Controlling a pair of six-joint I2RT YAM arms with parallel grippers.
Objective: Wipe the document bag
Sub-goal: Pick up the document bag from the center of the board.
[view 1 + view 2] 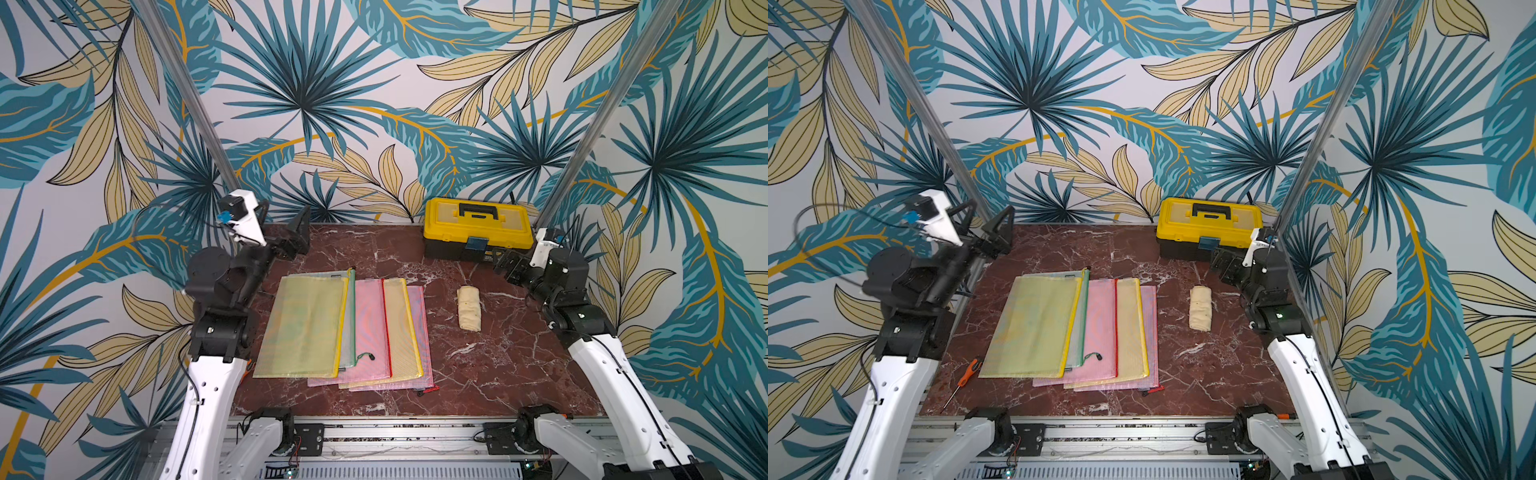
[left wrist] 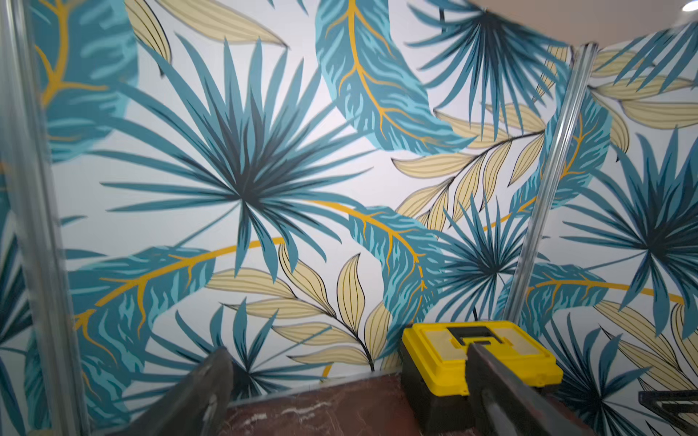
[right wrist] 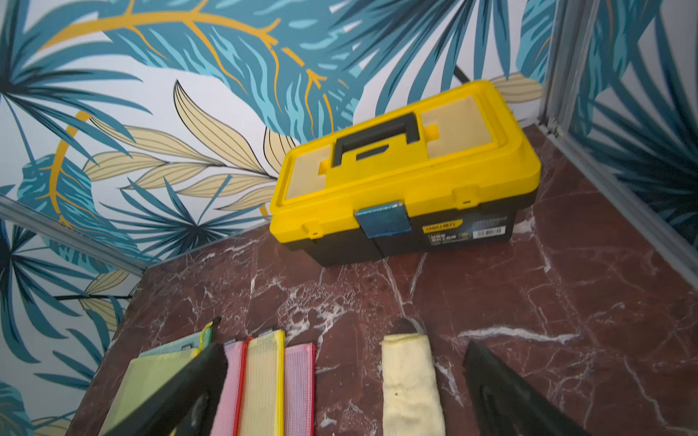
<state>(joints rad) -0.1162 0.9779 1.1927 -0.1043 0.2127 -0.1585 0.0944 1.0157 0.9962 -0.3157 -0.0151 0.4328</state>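
Several mesh document bags lie overlapped on the red marble table in both top views, with a yellow document bag (image 1: pixel 303 328) (image 1: pixel 1034 328) on top at the left. Their zip ends (image 3: pixel 260 373) show in the right wrist view. A folded cream cloth (image 1: pixel 468 308) (image 1: pixel 1200 308) (image 3: pixel 409 389) lies to their right. My left gripper (image 1: pixel 282 224) (image 1: pixel 984 226) (image 2: pixel 347 351) is raised at the back left, open and empty, facing the back wall. My right gripper (image 1: pixel 505 259) (image 1: pixel 1223 259) (image 3: pixel 343 349) hovers open and empty just behind the cloth.
A yellow and black toolbox (image 1: pixel 478 226) (image 1: pixel 1210 226) (image 2: pixel 476 358) (image 3: pixel 404 181) stands shut at the back right against the wall. An orange-handled screwdriver (image 1: pixel 969 372) lies by the front left of the bags. Metal posts and leaf-patterned walls enclose the table (image 1: pixel 498 374).
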